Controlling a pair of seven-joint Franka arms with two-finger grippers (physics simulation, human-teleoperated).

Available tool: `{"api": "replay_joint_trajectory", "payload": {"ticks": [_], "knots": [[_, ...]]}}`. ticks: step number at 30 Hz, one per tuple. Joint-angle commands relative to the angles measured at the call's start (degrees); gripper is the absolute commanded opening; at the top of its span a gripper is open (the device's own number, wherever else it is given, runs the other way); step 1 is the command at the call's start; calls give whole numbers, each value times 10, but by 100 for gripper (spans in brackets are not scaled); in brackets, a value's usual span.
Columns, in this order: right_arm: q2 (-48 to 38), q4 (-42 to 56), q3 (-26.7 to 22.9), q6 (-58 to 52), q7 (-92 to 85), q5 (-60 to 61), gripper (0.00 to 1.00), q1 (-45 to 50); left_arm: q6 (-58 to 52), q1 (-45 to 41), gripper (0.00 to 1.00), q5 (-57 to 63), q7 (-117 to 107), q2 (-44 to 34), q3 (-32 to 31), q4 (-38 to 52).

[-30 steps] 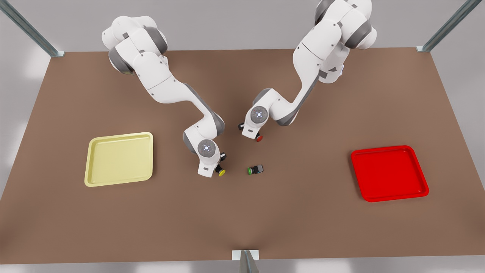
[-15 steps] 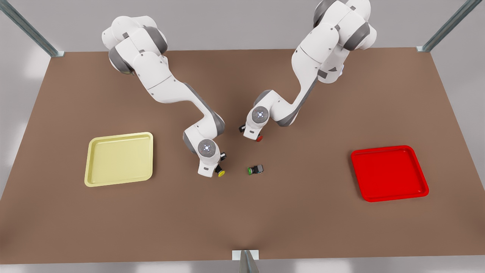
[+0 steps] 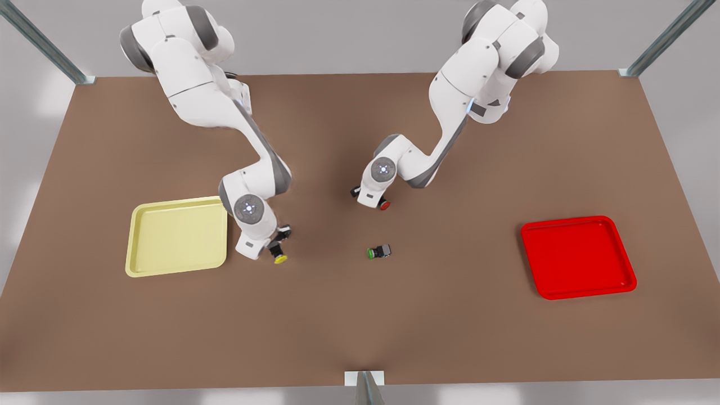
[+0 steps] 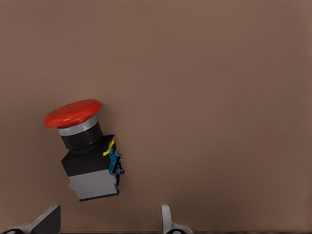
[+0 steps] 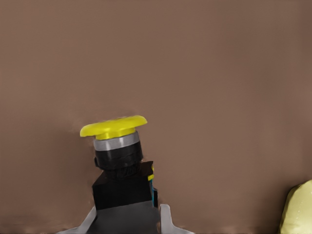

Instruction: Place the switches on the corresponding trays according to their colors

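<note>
A plain brown table (image 3: 360, 332) is filling the scene, with grey walls behind it and metal frame posts (image 3: 39, 42) rising at its corners.

The arm on the front view's left is bending down from the far edge and hanging just beside the right rim of the pale yellow tray (image 3: 177, 235). This is the right gripper (image 3: 274, 247), and its fingers (image 5: 165, 219) are pinching the dark body of the yellow switch (image 3: 278, 256), whose yellow cap is pointing toward the near edge. In the right wrist view the yellow switch (image 5: 122, 170) is sitting clamped between the fingers, with a corner of the pale yellow tray (image 5: 297, 209) showing nearby.

The arm on the front view's right is folding down near the table's centre. Its tool, the left gripper (image 3: 371, 199), is hovering at the red switch (image 3: 385, 205). In the left wrist view its fingers (image 4: 168, 222) are spread apart, and the red switch (image 4: 85, 151) is lying tilted just ahead of them, not touching either one.

A green-capped switch (image 3: 378, 252) is lying on its side in front of the left gripper, nearer the camera, apart from both grippers. The bright red tray (image 3: 578, 256) is sitting well apart on the right.
</note>
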Motion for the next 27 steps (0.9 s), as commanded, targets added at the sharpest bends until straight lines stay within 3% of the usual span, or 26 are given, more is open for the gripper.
{"api": "replay_joint_trajectory", "payload": {"ticks": [1, 8, 13, 14, 15, 23, 25, 26, 27], "knots": [[-9, -12, 0, 1, -2, -1, 54, -9, 1, 0, 99, 0, 0, 0, 0, 0], [-101, -143, 0, 6, -62, -13, 54, -196, -1, 7, 99, 0, -3, 3, 5, -3], [-104, -178, 0, 38, -92, -26, 54, -241, 19, 7, 99, 0, -10, 4, 5, -2], [-102, -178, 0, 41, -107, -29, 57, -249, 21, 8, 99, 0, -4, 6, 5, -2], [-101, -177, 0, 41, -105, -29, 100, -249, 21, 8, 99, 0, -4, 7, 5, -2], [-98, -176, 1, 40, -101, -29, 100, -246, 26, 10, 96, 12, 25, 8, 7, -9], [-101, -138, 7, 0, -94, -22, 100, -243, 26, 10, 96, 14, 24, 6, 7, -12], [-81, 6, 18, -180, -16, -20, 100, -230, 26, 10, 95, 14, 23, 5, 7, -14], [-76, 88, 19, -256, -2, -20, 100, -219, 26, 10, 89, 14, 20, 5, 7, -14]]}}
